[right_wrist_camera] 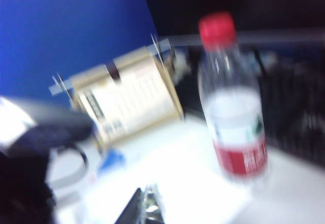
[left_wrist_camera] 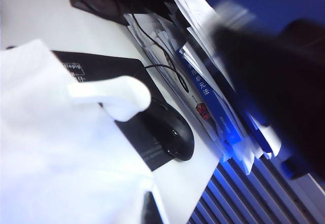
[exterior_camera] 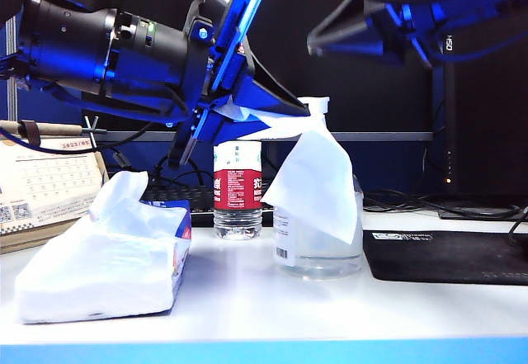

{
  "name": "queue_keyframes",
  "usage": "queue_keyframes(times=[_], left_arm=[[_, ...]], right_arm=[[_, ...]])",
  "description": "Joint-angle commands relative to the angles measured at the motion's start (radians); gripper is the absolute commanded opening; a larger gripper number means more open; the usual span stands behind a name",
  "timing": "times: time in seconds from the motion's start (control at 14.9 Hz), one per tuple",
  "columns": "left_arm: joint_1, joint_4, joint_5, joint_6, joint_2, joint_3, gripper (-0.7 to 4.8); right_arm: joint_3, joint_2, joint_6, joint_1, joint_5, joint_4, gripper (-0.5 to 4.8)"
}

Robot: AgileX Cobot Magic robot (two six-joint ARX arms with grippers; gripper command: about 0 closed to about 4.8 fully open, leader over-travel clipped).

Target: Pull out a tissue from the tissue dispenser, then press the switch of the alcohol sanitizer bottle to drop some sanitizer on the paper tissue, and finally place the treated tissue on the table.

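The tissue (exterior_camera: 313,174) hangs as a white sheet under the switch's nozzle, and it covers much of the clear alcohol sanitizer bottle (exterior_camera: 320,248). My left gripper (exterior_camera: 224,106) is shut on the tissue's upper corner, left of the pump. In the left wrist view the tissue (left_wrist_camera: 51,153) lies under the white switch nozzle (left_wrist_camera: 109,95), with my left gripper (left_wrist_camera: 150,211) at its edge. The right gripper (exterior_camera: 326,42) hovers above the switch, apart from it. In the blurred right wrist view its (right_wrist_camera: 147,209) jaws are shut and empty. The tissue dispenser (exterior_camera: 107,265) lies on the table (exterior_camera: 247,306) at the left.
A red-labelled water bottle (exterior_camera: 238,191) stands just behind and left of the sanitizer bottle. A desk calendar (exterior_camera: 41,186) stands at the far left. To the right lie a black mouse mat (exterior_camera: 445,255) and a mouse (left_wrist_camera: 175,132), with stacked papers (left_wrist_camera: 203,82) beyond them.
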Motion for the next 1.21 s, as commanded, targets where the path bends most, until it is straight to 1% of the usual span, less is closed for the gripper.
queue_keyframes(times=[0.07,0.13,0.2,0.27,0.34,0.47,0.74,0.87,1.21], left_arm=[[0.002,0.016,-0.023,0.028,-0.001,0.005,-0.05],[0.019,0.02,-0.038,0.037,-0.001,0.005,-0.05],[0.031,0.02,-0.033,0.036,-0.001,0.005,-0.05],[0.053,0.05,-0.009,0.029,-0.001,0.005,-0.05],[0.053,0.066,0.008,0.016,-0.001,0.005,-0.05],[0.05,0.092,0.008,0.016,-0.001,0.006,-0.05],[0.05,0.09,0.034,0.021,0.003,0.006,-0.05],[0.05,0.091,0.034,0.024,0.003,0.006,-0.05],[0.05,0.09,0.042,0.026,0.003,0.006,-0.05]], right_arm=[[0.003,-0.003,-0.002,0.001,-0.002,-0.027,-0.05],[0.003,-0.003,-0.003,0.001,-0.001,-0.027,-0.05],[0.003,-0.003,-0.003,0.001,0.001,-0.027,-0.05],[0.003,-0.003,-0.003,0.001,0.001,-0.038,-0.05],[0.002,-0.002,-0.003,0.001,0.001,-0.045,-0.05],[-0.001,-0.002,-0.004,0.001,0.004,-0.078,-0.05],[-0.002,-0.002,-0.023,0.001,0.005,-0.109,-0.05],[-0.002,0.008,-0.024,0.001,0.029,-0.136,-0.05],[-0.004,0.051,-0.023,0.002,0.023,-0.148,-0.05]])
